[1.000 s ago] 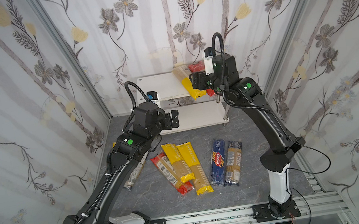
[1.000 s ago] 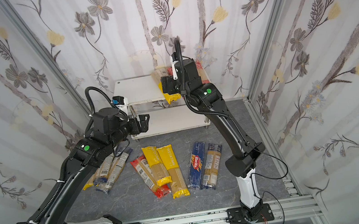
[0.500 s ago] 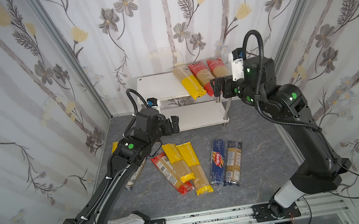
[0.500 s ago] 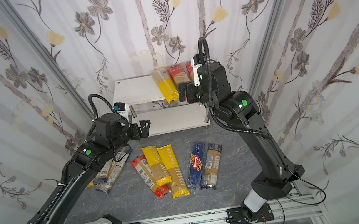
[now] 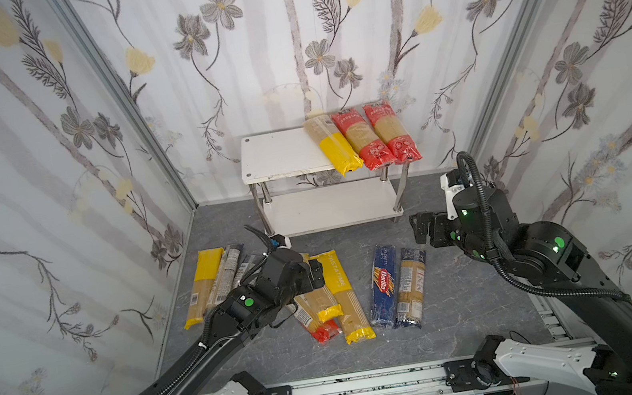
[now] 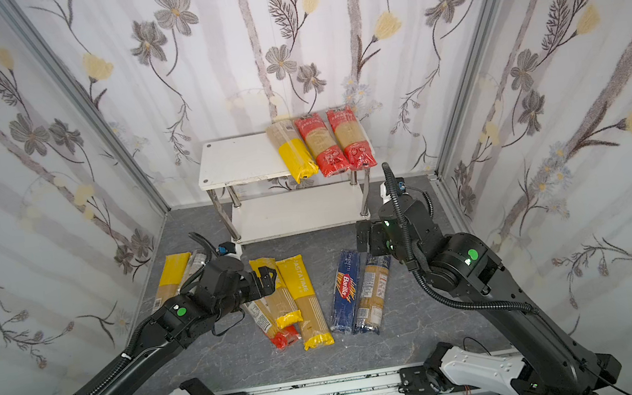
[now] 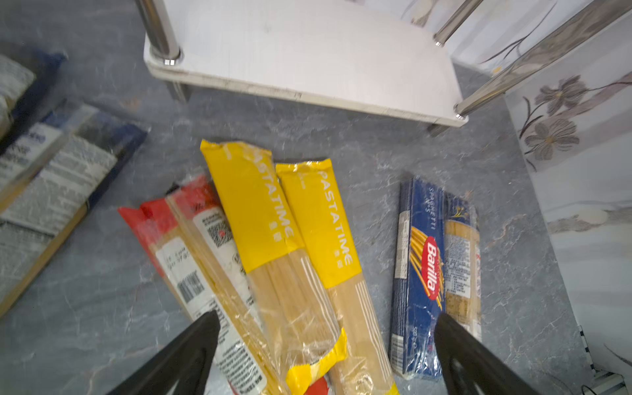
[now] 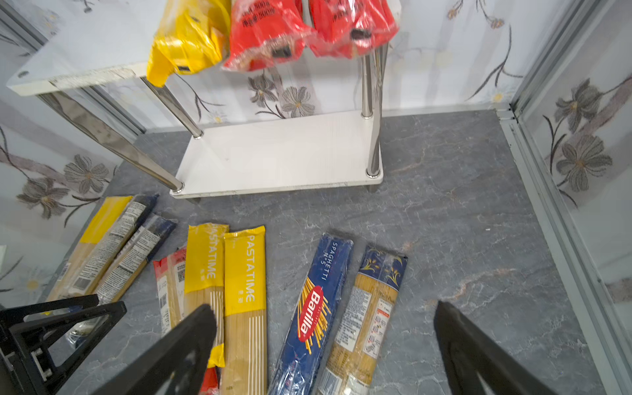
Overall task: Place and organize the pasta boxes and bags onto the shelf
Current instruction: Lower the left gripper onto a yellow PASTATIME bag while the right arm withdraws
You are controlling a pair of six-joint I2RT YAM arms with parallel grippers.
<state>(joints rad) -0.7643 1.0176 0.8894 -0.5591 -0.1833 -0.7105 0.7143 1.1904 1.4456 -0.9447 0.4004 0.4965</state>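
The shelf [image 5: 283,157] stands at the back wall. On its top board lie a yellow-ended bag [image 5: 334,147] and two red bags [image 5: 377,135], side by side. On the floor lie two yellow PASTATIME bags [image 7: 284,219] over a red bag [image 7: 191,246], a blue Barilla box [image 8: 313,307] and a blue-ended bag [image 8: 367,307]. More pasta bags [image 5: 217,281] lie at the left wall. My left gripper [image 7: 326,318] hangs open and holds nothing above the yellow bags. My right gripper [image 8: 325,307] is open with nothing in it, above the far end of the Barilla box.
Flowered wall panels close in the grey floor [image 5: 459,304] on three sides, with metal corner posts [image 5: 506,67]. A metal rail [image 5: 366,388] with both arm bases runs along the front edge. The shelf's chrome legs [image 8: 372,113] stand near the right gripper.
My right arm has drawn back from the shelf's top board and come down over the blue packs, its jaws opening fully. My left arm has moved from the shelf to over the yellow bags.
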